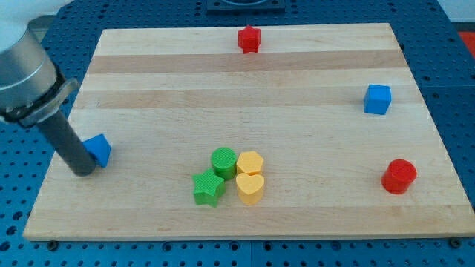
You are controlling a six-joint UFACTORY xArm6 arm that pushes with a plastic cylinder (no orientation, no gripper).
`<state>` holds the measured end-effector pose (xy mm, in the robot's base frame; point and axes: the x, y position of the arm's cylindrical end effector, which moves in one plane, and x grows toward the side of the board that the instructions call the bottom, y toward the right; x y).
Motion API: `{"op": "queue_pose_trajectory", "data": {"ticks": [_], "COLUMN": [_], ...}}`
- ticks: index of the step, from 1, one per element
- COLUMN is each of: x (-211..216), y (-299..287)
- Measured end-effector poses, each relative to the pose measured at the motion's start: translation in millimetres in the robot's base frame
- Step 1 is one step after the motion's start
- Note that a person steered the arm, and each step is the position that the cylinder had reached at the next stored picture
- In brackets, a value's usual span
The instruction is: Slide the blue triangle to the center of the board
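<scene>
Eight small blocks lie on one wooden board [245, 89], and none of them, nor the board, carries any brand, label or writing that can be read. End effector: one straight dark rod with no jaws to open or close, holding nothing; my tip [82, 170] rests on the board near its edge at the view's left, at about 9 o'clock from the board's middle. Task item: one blue triangle [99, 150], lying immediately at 2 o'clock of my tip and touching, or all but touching, the rod's side; it sits far toward the view's left, well apart from the board's centre. Blue, second piece: one blue cube [378, 99], at 3 o'clock from the centre, near the edge at the view's right. Red, two pieces: one red star [249, 38] at 12 o'clock, close to the edge at the view's top, and one red cylinder [399, 176] at 4 o'clock, toward the corner at the view's bottom right. Green, two pieces: one green cylinder [223, 161] and one green star [208, 188], the star at 7 o'clock of the cylinder and touching it. Yellow, two pieces: one yellow hexagon [250, 162] touching the green cylinder at its 3 o'clock, and one yellow heart [251, 188] directly at 6 o'clock of the hexagon, touching it. These four form one tight cluster at 6 o'clock from the centre.
</scene>
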<state>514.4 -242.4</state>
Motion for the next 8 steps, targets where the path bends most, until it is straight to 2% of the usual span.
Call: {"op": "queue_pose_trajectory", "data": {"ticks": [3,8], "x": [-74.6,-70.3], "y": [9.9,137.2]}}
